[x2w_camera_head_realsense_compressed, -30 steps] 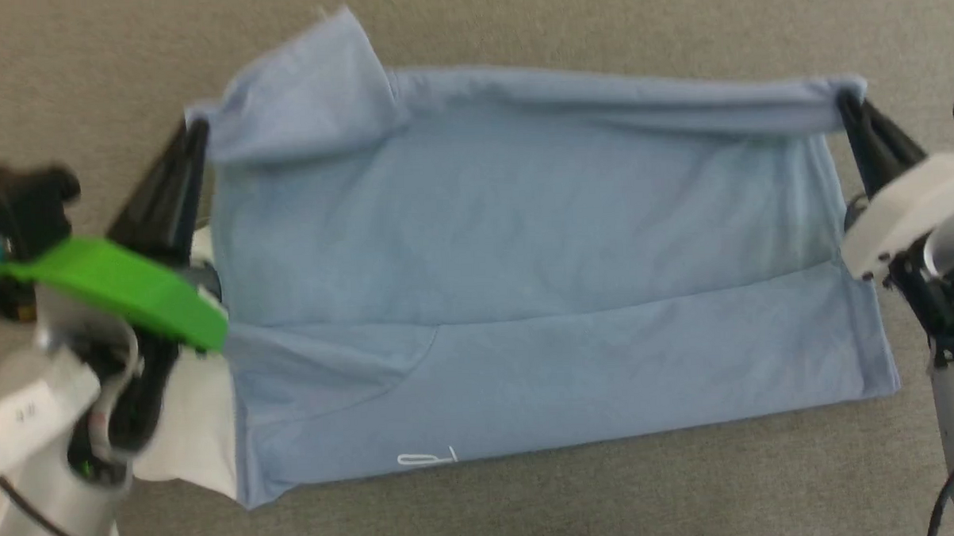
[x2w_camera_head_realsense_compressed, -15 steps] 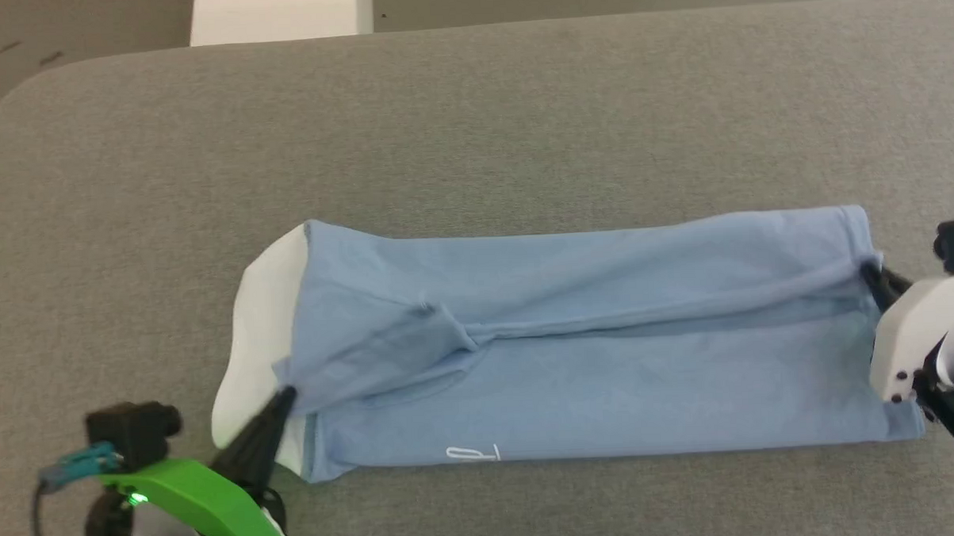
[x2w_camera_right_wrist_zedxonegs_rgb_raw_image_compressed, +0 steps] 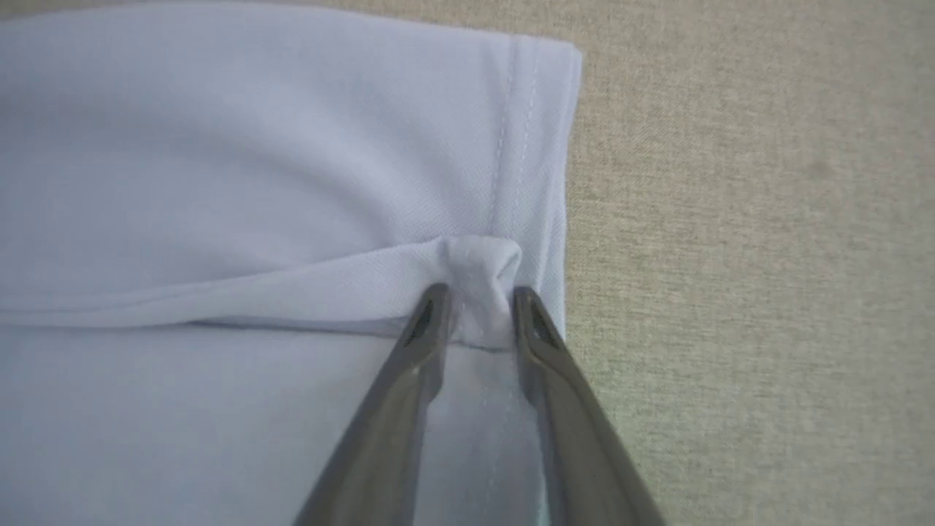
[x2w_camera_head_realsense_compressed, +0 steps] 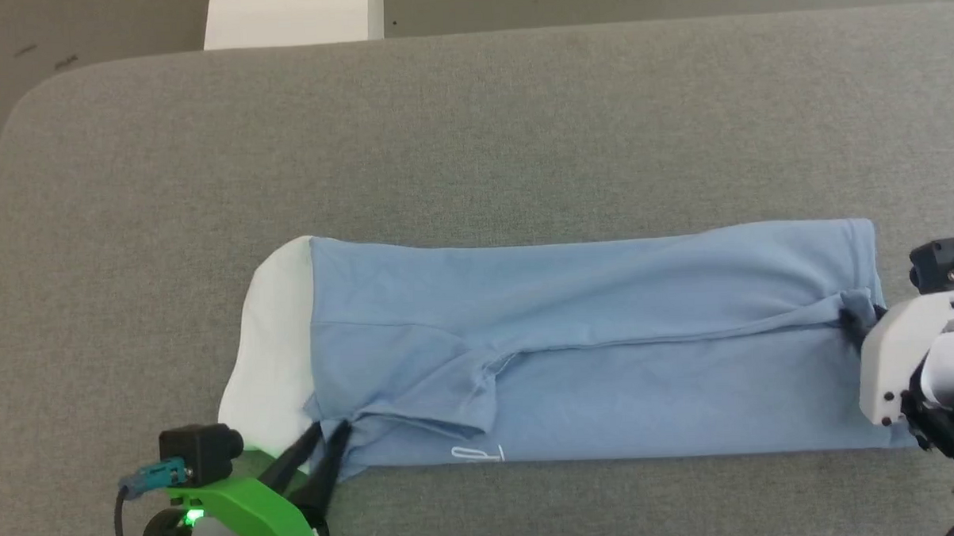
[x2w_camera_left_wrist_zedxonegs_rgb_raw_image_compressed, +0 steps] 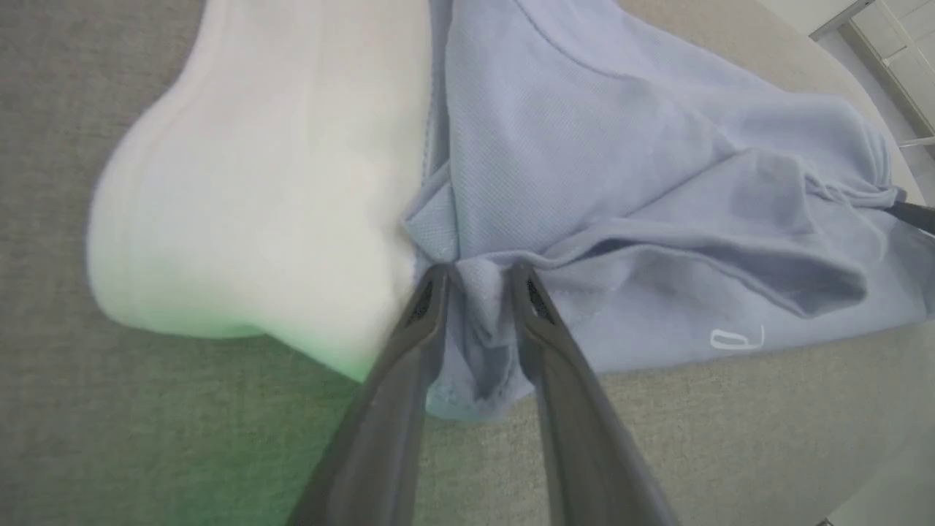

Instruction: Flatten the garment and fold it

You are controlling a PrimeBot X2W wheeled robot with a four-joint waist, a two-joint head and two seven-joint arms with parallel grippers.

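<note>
The garment (x2w_camera_head_realsense_compressed: 591,351), a light-blue knit top, lies on the gray surface (x2w_camera_head_realsense_compressed: 472,141) as a long band, with its white part (x2w_camera_head_realsense_compressed: 270,362) at my left end. My left end effector (x2w_camera_head_realsense_compressed: 330,429) is letting go of a small bunch of blue cloth at the near left corner, close to the little white logo (x2w_camera_head_realsense_compressed: 477,454). My right end effector (x2w_camera_right_wrist_zedxonegs_rgb_raw_image_compressed: 480,292) is letting go of a fold of cloth right by the stitched hem (x2w_camera_right_wrist_zedxonegs_rgb_raw_image_compressed: 526,146) at the other end. I think I am laying the top layer down over the bottom one. To do it well, I should bring both ends down together and pull gently apart, so the cloth stays tight and flat. The sleeve (x2w_camera_head_realsense_compressed: 442,396) looks bunched and crooked near my left side, so I would tug that corner straight first. I should let go only when the cloth rests on the surface, then slide the fingers out sideways so that nothing drags.
</note>
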